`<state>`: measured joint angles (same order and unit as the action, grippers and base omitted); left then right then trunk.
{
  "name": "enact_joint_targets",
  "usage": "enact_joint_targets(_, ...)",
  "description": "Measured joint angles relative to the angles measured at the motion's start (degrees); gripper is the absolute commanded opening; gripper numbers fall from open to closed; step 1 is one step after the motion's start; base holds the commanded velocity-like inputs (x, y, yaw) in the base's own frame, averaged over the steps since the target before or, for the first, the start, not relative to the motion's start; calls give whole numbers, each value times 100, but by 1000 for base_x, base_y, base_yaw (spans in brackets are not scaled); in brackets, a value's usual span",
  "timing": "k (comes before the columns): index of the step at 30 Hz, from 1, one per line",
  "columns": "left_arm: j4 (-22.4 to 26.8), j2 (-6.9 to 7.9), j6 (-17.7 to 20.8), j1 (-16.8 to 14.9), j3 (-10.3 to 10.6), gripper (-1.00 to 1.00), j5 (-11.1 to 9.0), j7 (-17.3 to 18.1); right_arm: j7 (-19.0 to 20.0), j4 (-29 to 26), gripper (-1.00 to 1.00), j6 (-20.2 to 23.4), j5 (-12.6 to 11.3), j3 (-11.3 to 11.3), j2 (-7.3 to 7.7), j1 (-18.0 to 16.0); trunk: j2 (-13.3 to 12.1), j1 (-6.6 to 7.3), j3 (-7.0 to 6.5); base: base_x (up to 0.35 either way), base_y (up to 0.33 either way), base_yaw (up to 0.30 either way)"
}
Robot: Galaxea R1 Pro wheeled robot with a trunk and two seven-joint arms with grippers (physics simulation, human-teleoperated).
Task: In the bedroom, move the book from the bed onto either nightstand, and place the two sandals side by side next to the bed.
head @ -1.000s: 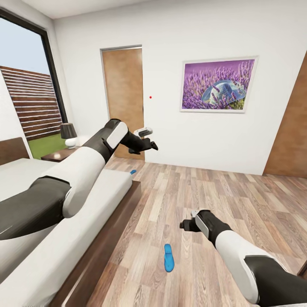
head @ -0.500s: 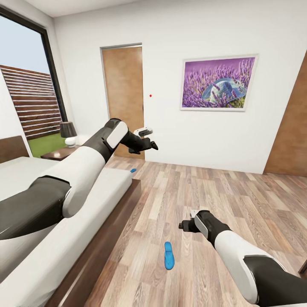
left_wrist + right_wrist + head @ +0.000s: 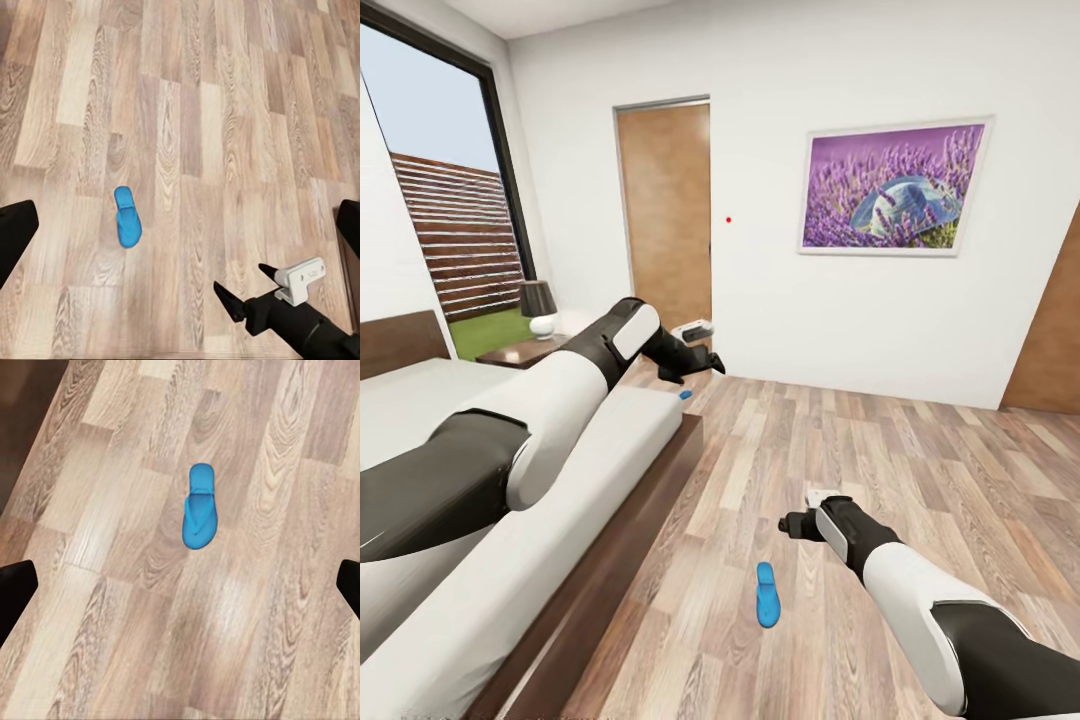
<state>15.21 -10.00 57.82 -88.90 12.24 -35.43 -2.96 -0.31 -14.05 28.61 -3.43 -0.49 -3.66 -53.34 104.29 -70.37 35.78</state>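
One bright blue sandal (image 3: 766, 593) lies flat on the plank floor a short way from the bed (image 3: 575, 470). My right gripper (image 3: 792, 524) hovers above and just right of it, open and holding nothing. The right wrist view looks straight down on that sandal (image 3: 201, 506), with dark fingertips (image 3: 15, 589) far apart. The other sandal (image 3: 684, 394) peeks out past the bed's far corner. My left gripper (image 3: 705, 362) hangs open near that corner. Its wrist view takes in the near sandal (image 3: 127, 217) and the right gripper (image 3: 247, 289). A nightstand (image 3: 520, 352) stands beside the headboard. The book is out of view.
A lamp (image 3: 540, 308) sits on the nightstand. A wooden door (image 3: 665, 215) and a lavender picture (image 3: 890, 190) are on the far white wall. A tall window (image 3: 455, 230) is at the left. Open plank floor (image 3: 920, 470) stretches right of the bed.
The whole view has swung slightly left, shifting the room to the right. Both arms hold nearly the same pose, and both grippers stay open.
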Motion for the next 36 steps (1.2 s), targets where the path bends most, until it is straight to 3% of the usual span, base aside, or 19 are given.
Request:
enact_joint_targets(7, -111, 0, -4, -1, -1, 100, -3, -5, -2, 29, 100, -218, 0, 6, -2, 9, 281, -154, 126, 0, 0, 7)
enact_joint_targets(10, -128, 0, -5, 0, -2, 100, -8, -6, -64, 153, 100, -604, 1, 7, -2, 32, 401, -220, 180, 0, 0, 1)
enact_joint_targets(14, -132, 0, -5, 0, -2, 100, -38, -6, -231, 265, 100, -917, 2, 7, -3, 43, 562, -308, 252, 0, 0, 0)
enact_joint_targets(18, -135, 0, -9, 1, -1, 100, -143, -6, -690, 520, 100, -1410, 1, 9, -14, 50, 722, -396, 324, 0, 0, 0)
enact_joint_targets(23, -136, 0, -12, 1, -1, 100, -240, -6, -913, 697, 100, -1610, 1, 7, -50, 52, 923, -505, 414, 0, 0, 0)
enact_joint_targets(29, -130, 0, -13, 0, 1, 100, -277, -6, -900, 756, 100, -1542, 1, -1, -64, 53, 1163, -637, 522, 0, 0, 0)
enact_joint_targets(36, -107, 0, -14, 1, 7, 100, -288, -6, -582, 762, 100, -755, -14, -15, -60, 44, 1444, -791, 647, 0, 0, 0)
